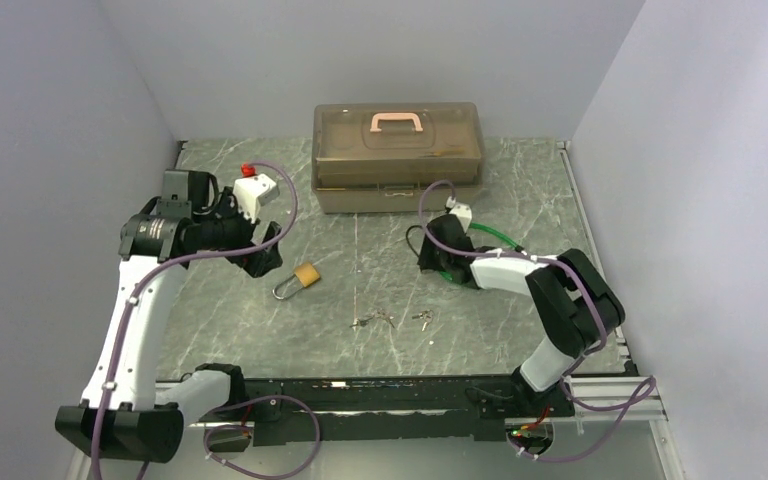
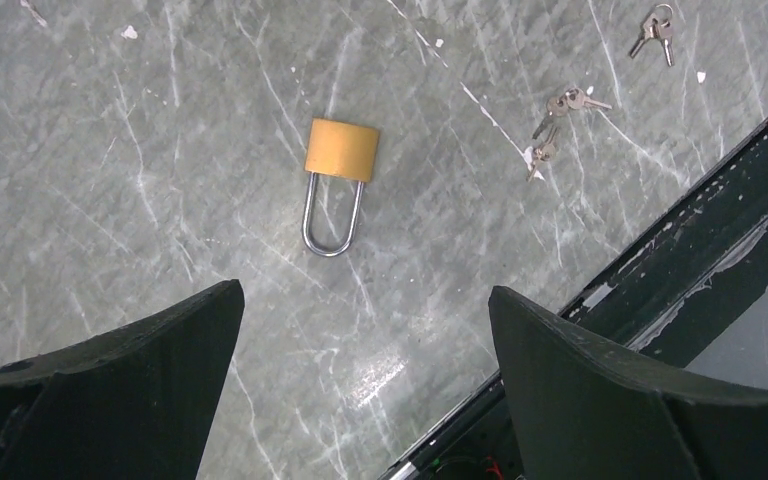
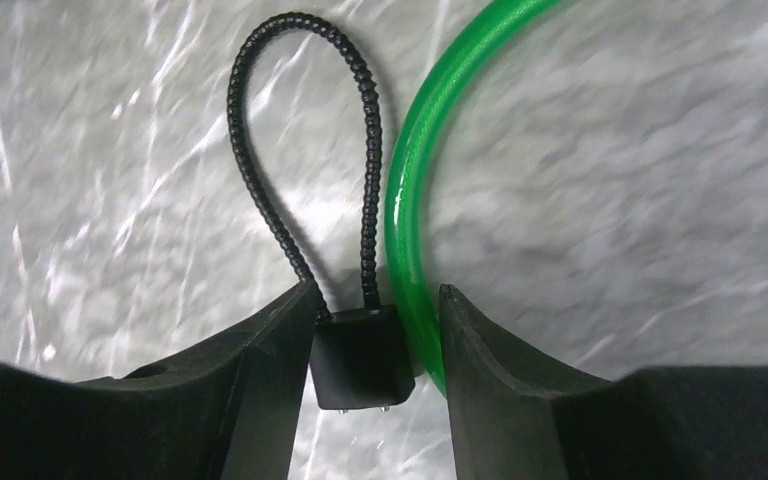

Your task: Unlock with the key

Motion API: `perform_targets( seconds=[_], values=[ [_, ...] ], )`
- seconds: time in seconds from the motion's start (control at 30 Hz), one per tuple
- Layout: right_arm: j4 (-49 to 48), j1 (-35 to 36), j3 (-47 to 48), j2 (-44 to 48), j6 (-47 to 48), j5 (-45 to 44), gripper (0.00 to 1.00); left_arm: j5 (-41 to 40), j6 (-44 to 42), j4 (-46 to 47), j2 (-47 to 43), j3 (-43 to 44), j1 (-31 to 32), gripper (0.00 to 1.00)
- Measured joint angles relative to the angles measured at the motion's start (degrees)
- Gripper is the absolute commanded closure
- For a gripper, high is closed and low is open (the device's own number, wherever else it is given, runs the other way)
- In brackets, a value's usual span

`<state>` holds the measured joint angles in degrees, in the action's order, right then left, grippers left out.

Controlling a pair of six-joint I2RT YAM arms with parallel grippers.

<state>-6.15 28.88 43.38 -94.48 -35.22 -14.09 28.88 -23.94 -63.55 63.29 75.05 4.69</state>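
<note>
The left gripper (image 2: 365, 300) hangs wide open over the gold padlock (image 2: 341, 148), which lies flat on the table (image 2: 110, 180). Small keys (image 2: 558, 112) lie near it. The right gripper (image 3: 375, 300) has its jaws on both sides of the black cable lock (image 3: 360, 355), with a green cable (image 3: 405, 200) just beside it. They may be pinching the lock, but that is hard to tell.

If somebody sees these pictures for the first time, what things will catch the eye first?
Most likely the brass padlock lying on the grey table near the open left gripper. Next, the bright green cable curving beside a small black cable lock, whose body sits between the right gripper's fingers. At the back stands a brown box with a pink handle.
</note>
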Motion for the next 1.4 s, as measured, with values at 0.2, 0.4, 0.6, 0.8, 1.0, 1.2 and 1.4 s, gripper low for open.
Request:
perform_targets(
  seconds=[0.2,0.4,0.6,0.8,1.0,1.2,1.4],
  values=[
    [2.1,6.4,-1.8,2.4,-2.8,-1.1,0.54,-0.2,-1.4,-2.5,-5.8,0.0,0.0,0.01],
    [2.7,9.5,-1.7,2.3,-2.0,-1.9,0.57,-0.2,-2.2,-4.9,-8.0,-0.5,0.0,0.01],
    [6.3,15.4,2.5,0.6,1.8,-1.3,0.39,-0.2,-2.1,-5.2,-8.6,-0.8,0.0,0.01],
    [11.4,18.7,5.2,5.4,4.3,-3.3,0.21,-0.2,-2.0,-5.3,-9.9,-1.0,0.0,0.01],
    [13.0,22.5,3.5,14.2,5.2,-4.9,0.22,-0.2,-2.4,-5.4,-9.8,-2.9,0.0,0.01],
    [12.9,31.7,1.8,13.4,7.0,-3.8,0.22,0.3,-3.0,-5.4,-9.4,-4.2,0.0,0.01],
    [11.0,31.6,1.8,10.7,9.8,-0.3,0.24,2.1,-3.9,-5.3,-5.7,-4.6,0.0,0.01]
  ],
)
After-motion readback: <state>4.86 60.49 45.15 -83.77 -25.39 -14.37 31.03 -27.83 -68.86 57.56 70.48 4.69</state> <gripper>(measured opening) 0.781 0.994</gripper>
